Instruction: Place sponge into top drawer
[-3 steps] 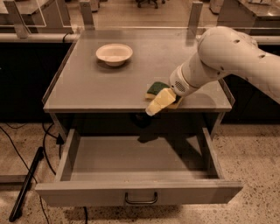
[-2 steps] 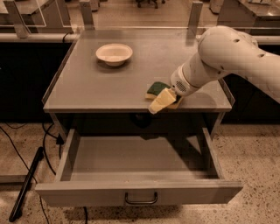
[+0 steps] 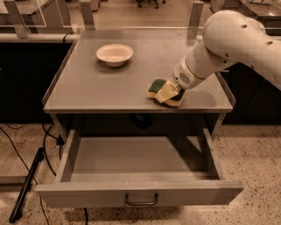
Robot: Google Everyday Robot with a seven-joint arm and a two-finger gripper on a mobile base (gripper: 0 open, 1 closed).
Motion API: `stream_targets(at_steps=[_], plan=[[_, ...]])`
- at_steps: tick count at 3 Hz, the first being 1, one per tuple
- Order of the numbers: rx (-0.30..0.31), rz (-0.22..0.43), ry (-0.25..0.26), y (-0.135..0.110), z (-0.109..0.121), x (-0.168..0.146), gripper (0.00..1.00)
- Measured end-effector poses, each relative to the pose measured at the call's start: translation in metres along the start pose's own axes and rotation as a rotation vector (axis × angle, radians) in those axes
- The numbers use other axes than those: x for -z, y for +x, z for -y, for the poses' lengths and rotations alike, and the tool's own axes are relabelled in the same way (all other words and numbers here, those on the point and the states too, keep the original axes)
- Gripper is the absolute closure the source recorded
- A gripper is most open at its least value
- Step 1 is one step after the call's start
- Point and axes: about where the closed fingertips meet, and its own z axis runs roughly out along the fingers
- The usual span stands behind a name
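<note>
The top drawer [image 3: 88,197] of a grey metal table [image 3: 101,88] stands pulled fully out across the bottom of the frame. Its flat front panel carries a dark bar handle [image 3: 141,203] at the centre, and the shallow tray behind it is open to view. A black rod [image 3: 26,184] lies aslant on the speckled floor [image 3: 254,149] at lower left, beside loose dark cables [image 3: 13,149].

Above the drawer, near the front edge of the tabletop and right of centre, sits the sponge [image 3: 154,86], dark green scrub layer uppermost over yellow foam. It has not gone into the drawer. The robot's gripper [image 3: 167,93] is down on top of the sponge, touching it and covering its middle. Whether the gripper has a hold on the sponge or only rests against it cannot be told from this angle. The white arm [image 3: 237,39] reaches in from the upper right of the frame, its rounded casing hanging over the table's right side.

Farther back, left of centre, a cream round bowl [image 3: 114,54] stands upright on the tabletop, well apart from the sponge. Three grey posts [image 3: 87,13] rise behind the table's far edge at the top of the frame.
</note>
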Motion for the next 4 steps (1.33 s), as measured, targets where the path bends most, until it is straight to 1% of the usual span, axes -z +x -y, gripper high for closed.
stream_targets(at_steps=[1, 2, 3, 4], plan=[[0.002, -0.005, -0.009, -0.008, -0.001, 0.019, 0.97], [0.003, -0.006, -0.011, -0.008, -0.002, 0.019, 1.00], [0.003, -0.006, -0.011, -0.008, -0.002, 0.019, 1.00], [0.054, 0.032, -0.037, -0.007, -0.013, 0.033, 1.00]])
